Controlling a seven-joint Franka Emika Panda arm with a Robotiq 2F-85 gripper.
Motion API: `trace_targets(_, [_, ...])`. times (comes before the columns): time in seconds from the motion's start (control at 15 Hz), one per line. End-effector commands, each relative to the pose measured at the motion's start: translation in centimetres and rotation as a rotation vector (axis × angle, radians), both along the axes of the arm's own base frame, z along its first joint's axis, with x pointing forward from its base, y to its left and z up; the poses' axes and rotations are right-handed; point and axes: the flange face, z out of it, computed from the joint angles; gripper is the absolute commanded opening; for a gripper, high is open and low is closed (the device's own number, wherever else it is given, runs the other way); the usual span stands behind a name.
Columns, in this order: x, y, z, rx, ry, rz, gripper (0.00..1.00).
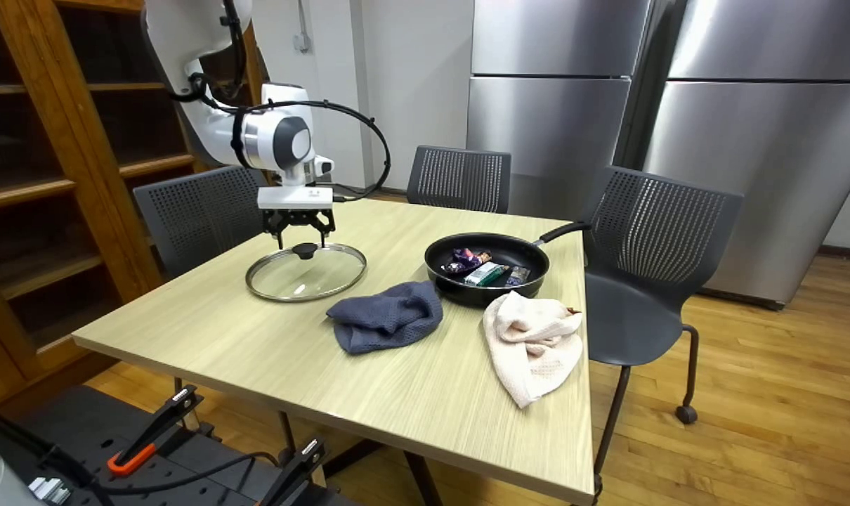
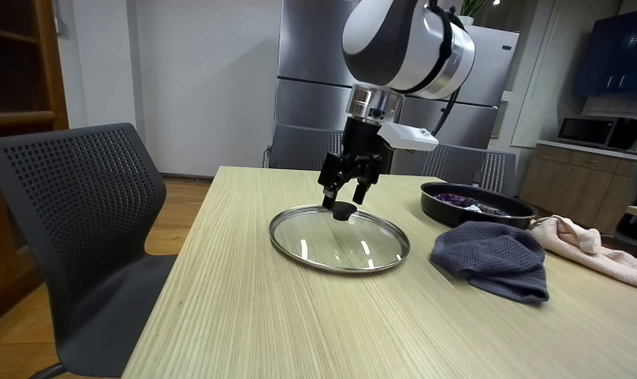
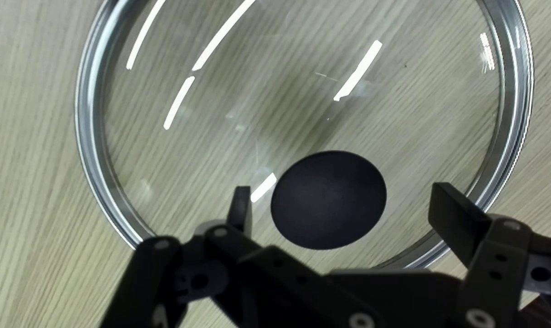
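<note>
Squarely over a round glass lid lying flat on a pale wood-grain surface, a white robot arm hangs with its jaws wide apart. The black knob sits between them, nearer one side, with a gap showing on either side of it in the wrist view. A black cable loops out from the arm.

Well apart from the lid stands a black frying pan, its handle pointing toward a dark chair at the surface's edge. Wrapped packets lie inside, one purple, one green and white. A crumpled blue-gray cloth lies partly between lid and pan, off the straight line joining them; one end comes close to the pan, though whether they touch cannot be told. A pale pink cloth is bunched just beside the pan, near the edge.

Two more seats, a mesh-backed chair and a matching chair, face other sides. Steel refrigerators and a wooden cabinet line the room, while a black-and-orange clamp occupies the foreground. In an exterior view, a microwave stands below blue cupboards.
</note>
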Motion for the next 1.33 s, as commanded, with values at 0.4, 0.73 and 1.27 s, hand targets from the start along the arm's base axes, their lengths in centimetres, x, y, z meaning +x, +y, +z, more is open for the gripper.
trace_targets(0.4, [0.5,0.6,-0.1,-0.027,0.012,-0.020,0.75])
trace_targets(0.73, [0.5,0.7,-0.2,-0.031,0.015,-0.016,0.42])
trace_targets(1.27, [0.1,0.9,1.0,-0.033,0.000,-0.013,0.39])
